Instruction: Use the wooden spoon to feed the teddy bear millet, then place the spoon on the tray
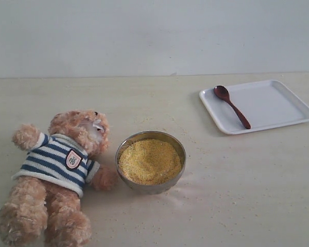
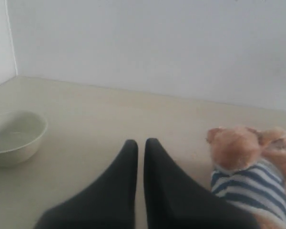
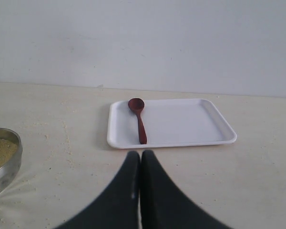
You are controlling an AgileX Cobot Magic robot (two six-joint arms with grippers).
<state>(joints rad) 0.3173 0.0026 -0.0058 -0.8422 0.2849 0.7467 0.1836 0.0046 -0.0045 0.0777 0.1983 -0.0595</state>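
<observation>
On the left we see the left gripper [image 2: 139, 142] only from its wrist camera. Its two black fingers are drawn together with just a thin slit between them, and they have hold of nothing. It hangs above the table [image 1: 237, 195], with a pale bowl [image 2: 14, 138] off to one side of it and the teddy bear [image 1: 54, 164] off to the other.

The teddy bear lies on its back at the left of the table, in its striped shirt, with its head turned toward the steel bowl [image 1: 149, 189]. One paw reaches the bowl's wall; we cannot tell whether it touches. The steel bowl stands just right of the bear and is filled nearly to the rim with millet [image 1: 150, 162]. A few loose grains [image 1: 183, 126] lie scattered on the table between the bowl and the tray [image 1: 278, 105].

The tray sits flat at the far right, well apart from the bowl. The spoon [image 1: 232, 106] lies on the tray's left part, with its scoop toward the far edge and its handle slanting toward the near edge.

The right gripper [image 3: 140, 153], also seen only from its wrist camera, hangs in front of the tray. Its fingers are pressed together and grip nothing.
</observation>
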